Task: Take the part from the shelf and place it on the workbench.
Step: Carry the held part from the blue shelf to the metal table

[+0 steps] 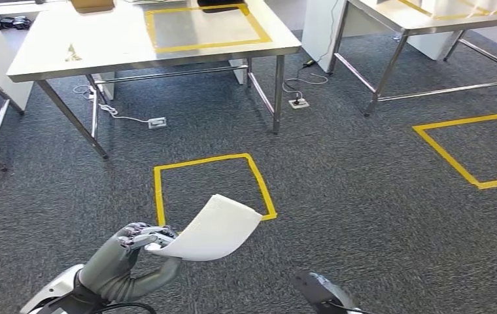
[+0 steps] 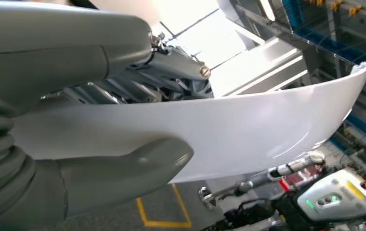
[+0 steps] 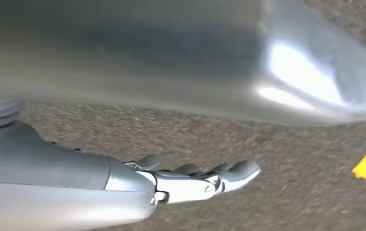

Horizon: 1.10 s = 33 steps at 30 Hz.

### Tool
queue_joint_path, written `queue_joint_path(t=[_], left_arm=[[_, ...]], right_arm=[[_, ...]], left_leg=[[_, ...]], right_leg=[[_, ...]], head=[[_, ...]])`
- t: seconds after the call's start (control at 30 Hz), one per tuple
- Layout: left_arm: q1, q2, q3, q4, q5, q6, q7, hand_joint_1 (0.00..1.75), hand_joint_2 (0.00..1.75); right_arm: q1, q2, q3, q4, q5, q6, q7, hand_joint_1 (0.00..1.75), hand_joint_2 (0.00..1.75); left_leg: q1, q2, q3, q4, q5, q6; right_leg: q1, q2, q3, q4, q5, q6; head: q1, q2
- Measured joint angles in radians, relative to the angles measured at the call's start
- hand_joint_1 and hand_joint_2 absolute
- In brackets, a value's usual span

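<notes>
The head view is evenly lit and sharp, with soft shadows under the steel table (image 1: 167, 55). In the left wrist view, overhead light burns out to white glare. The right wrist view is blurred up close, with a bright gleam on curved metal.

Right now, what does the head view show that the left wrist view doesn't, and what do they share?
Head view alone: the steel workbench ahead with a yellow tape rectangle on its top, a second table to the right, cables and power strips on the carpet, and another floor square at right. Left wrist view alone: the thumb pressed against the part's face, close up. Both: the left hand holding the curved white part, and the yellow floor square beneath it.
</notes>
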Motion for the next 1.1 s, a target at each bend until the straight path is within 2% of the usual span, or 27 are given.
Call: queue_joint_path(t=[0.03, 0.07, 0.1, 0.13, 0.17, 0.23, 0.27, 0.3, 0.33, 0.4, 0.47, 0.5, 0.53, 0.57, 0.6, 0.63, 0.67, 0.73, 0.8, 0.83, 0.93, 1.1], left_arm=[[-0.001, 0.000, 0.000, 0.002, 0.001, 0.000, 0.000, 1.75, 1.75], [-0.001, 0.000, 0.000, 0.005, 0.003, 0.000, 0.000, 1.75, 1.75], [-0.001, 0.000, 0.000, 0.008, 0.003, 0.000, 0.000, 1.75, 1.75], [-0.001, 0.001, 0.000, 0.010, 0.004, 0.000, 0.001, 1.75, 1.75], [-0.001, 0.001, 0.000, 0.013, 0.004, 0.000, 0.001, 1.75, 1.75], [-0.002, 0.001, 0.001, 0.015, 0.005, 0.000, 0.001, 1.75, 1.75], [-0.002, 0.001, 0.002, 0.016, 0.006, 0.000, 0.001, 1.75, 1.75], [-0.002, 0.002, 0.002, 0.017, 0.006, 0.000, 0.001, 1.75, 1.75], [-0.002, 0.002, 0.003, 0.018, 0.007, 0.000, 0.001, 1.75, 1.75], [-0.001, 0.002, 0.004, 0.020, 0.007, 0.000, 0.001, 1.75, 1.75], [-0.003, 0.002, 0.004, 0.020, 0.007, 0.000, 0.002, 1.75, 1.75], [-0.004, 0.001, 0.004, 0.020, 0.007, 0.000, 0.002, 1.75, 1.75], [-0.005, 0.000, 0.004, 0.021, 0.007, 0.000, 0.002, 1.75, 1.75], [-0.006, -0.001, 0.004, 0.022, 0.007, 0.000, 0.002, 1.75, 1.75], [-0.005, -0.001, 0.004, 0.023, 0.007, 0.000, 0.002, 1.75, 1.75], [-0.005, -0.002, 0.004, 0.025, 0.007, 0.000, 0.002, 1.75, 1.75], [-0.005, -0.003, 0.004, 0.027, 0.007, 0.000, 0.003, 1.75, 1.75], [-0.005, -0.007, 0.004, 0.027, 0.007, -0.001, 0.007, 1.75, 1.75], [-0.006, -0.012, 0.004, 0.027, 0.007, -0.001, 0.013, 1.75, 1.75], [-0.006, -0.013, 0.004, 0.027, 0.007, -0.001, 0.015, 1.75, 1.75], [-0.005, -0.013, 0.003, 0.027, 0.007, -0.003, 0.020, 1.75, 1.75], [-0.006, -0.013, 0.002, 0.027, 0.007, -0.003, 0.020, 1.75, 1.75]], right_arm=[[-0.002, 0.000, 0.000, -0.001, 0.005, 0.005, 0.004, 0.00, 0.00], [-0.003, 0.000, 0.000, -0.001, 0.008, 0.009, 0.007, 0.00, 0.00], [-0.004, 0.000, 0.000, -0.001, 0.011, 0.011, 0.010, 0.00, 0.00], [-0.006, 0.000, 0.000, -0.001, 0.012, 0.013, 0.011, 0.00, 0.00], [-0.008, 0.001, 0.000, -0.001, 0.014, 0.013, 0.011, 0.00, 0.00], [-0.014, 0.002, 0.000, -0.001, 0.018, 0.016, 0.011, 0.00, 0.00], [-0.016, 0.003, 0.000, -0.001, 0.019, 0.018, 0.011, 0.00, 0.00], [-0.018, 0.003, 0.000, -0.001, 0.019, 0.020, 0.011, 0.00, 0.00], [-0.019, 0.003, 0.000, -0.001, 0.020, 0.022, 0.011, 0.00, 0.00], [-0.022, 0.004, 0.000, -0.001, 0.020, 0.025, 0.011, 0.00, 0.00], [-0.025, 0.005, -0.002, -0.001, 0.020, 0.024, 0.010, 0.00, 0.00], [-0.024, 0.005, -0.002, -0.001, 0.019, 0.023, 0.009, 0.00, 0.00], [-0.023, 0.005, -0.003, -0.001, 0.019, 0.023, 0.009, 0.00, 0.00], [-0.021, 0.005, -0.003, -0.001, 0.019, 0.023, 0.009, 0.00, 0.00], [-0.019, 0.005, -0.003, -0.001, 0.018, 0.022, 0.009, 0.00, 0.00], [-0.017, 0.005, -0.004, -0.001, 0.018, 0.021, 0.009, 0.00, 0.00], [-0.016, 0.005, -0.005, -0.001, 0.017, 0.019, 0.009, 0.00, 0.00], [-0.016, 0.005, -0.008, -0.001, 0.014, 0.014, 0.008, 0.00, 0.00], [-0.016, 0.005, -0.015, -0.001, 0.011, 0.011, 0.008, 0.00, 0.00], [-0.015, 0.006, -0.018, -0.001, 0.010, 0.011, 0.007, 0.00, 0.00], [-0.009, 0.008, -0.028, -0.001, 0.010, 0.010, 0.007, 0.00, 0.00], [-0.004, 0.009, -0.035, -0.001, 0.010, 0.010, 0.007, 0.00, 0.00]], left_leg=[[0.000, 0.019, -0.031, 0.064, -0.035, -0.003], [0.001, 0.027, -0.063, 0.130, -0.065, -0.007], [0.002, 0.031, -0.086, 0.178, -0.080, -0.010], [0.003, 0.033, -0.092, 0.192, -0.076, -0.012], [0.004, 0.037, -0.078, 0.164, -0.053, -0.012], [0.003, 0.064, -0.008, 0.030, 0.012, -0.009], [0.001, 0.078, 0.022, -0.030, 0.033, -0.004], [0.000, 0.087, 0.040, -0.066, 0.042, 0.002], [-0.003, 0.089, 0.044, -0.080, 0.042, 0.009], [-0.004, 0.070, 0.042, -0.081, 0.047, 0.023], [-0.001, 0.055, 0.042, -0.087, 0.053, 0.036], [0.002, 0.048, 0.043, -0.089, 0.055, 0.041], [0.002, 0.041, 0.042, -0.089, 0.056, 0.044], [0.002, 0.032, 0.040, -0.089, 0.057, 0.046], [0.002, 0.024, 0.039, -0.088, 0.057, 0.047], [0.001, 0.016, 0.039, -0.088, 0.057, 0.047], [0.001, 0.009, 0.039, -0.087, 0.057, 0.047], [0.001, -0.002, 0.042, -0.086, 0.057, 0.046], [-0.002, -0.010, 0.042, -0.085, 0.055, 0.037], [-0.005, -0.012, 0.041, -0.083, 0.052, 0.036], [-0.007, -0.009, 0.041, -0.084, 0.050, 0.038], [-0.005, -0.009, 0.047, -0.096, 0.058, 0.023]], right_leg=[[0.001, -0.009, 0.000, 0.000, -0.001, -0.003], [0.001, -0.020, 0.000, 0.000, -0.001, -0.004], [0.002, -0.030, -0.001, 0.001, -0.002, -0.004], [0.002, -0.040, -0.001, 0.003, -0.004, -0.004], [0.002, -0.050, 0.000, 0.005, -0.006, -0.002], [0.003, -0.066, 0.003, 0.009, -0.011, 0.004], [0.006, -0.072, 0.004, 0.012, -0.015, 0.008], [0.008, -0.078, 0.005, 0.014, -0.017, 0.013], [0.010, -0.084, 0.006, 0.015, -0.018, 0.019], [0.010, -0.094, 0.009, 0.014, -0.020, 0.031], [0.005, -0.070, 0.000, 0.039, -0.041, 0.043], [0.004, -0.049, -0.018, 0.081, -0.067, 0.047], [0.003, -0.029, -0.047, 0.144, -0.100, 0.050], [0.003, -0.018, -0.082, 0.216, -0.131, 0.052], [0.003, -0.014, -0.113, 0.275, -0.150, 0.053], [0.004, -0.013, -0.129, 0.302, -0.150, 0.052], [0.004, -0.012, -0.127, 0.290, -0.130, 0.049], [0.004, -0.008, -0.071, 0.162, -0.056, 0.042], [0.007, 0.000, -0.018, 0.043, -0.011, 0.034], [0.007, 0.002, -0.008, 0.017, -0.006, 0.032], [0.008, 0.003, -0.008, 0.010, -0.005, 0.030], [0.011, 0.004, -0.010, 0.011, -0.004, 0.020]], head=[[-0.001, 0.000], [-0.001, 0.000], [-0.001, 0.000], [-0.001, 0.000], [-0.001, 0.000], [-0.001, 0.000], [-0.001, 0.000], [0.000, 0.000], [0.000, 0.000], [0.000, 0.000], [0.001, 0.000], [0.002, 0.000], [0.002, 0.000], [0.003, 0.000], [0.003, 0.000], [0.003, 0.000], [0.003, 0.000], [0.003, 0.000], [0.002, 0.000], [0.002, 0.000], [0.002, 0.000], [0.002, 0.000]])
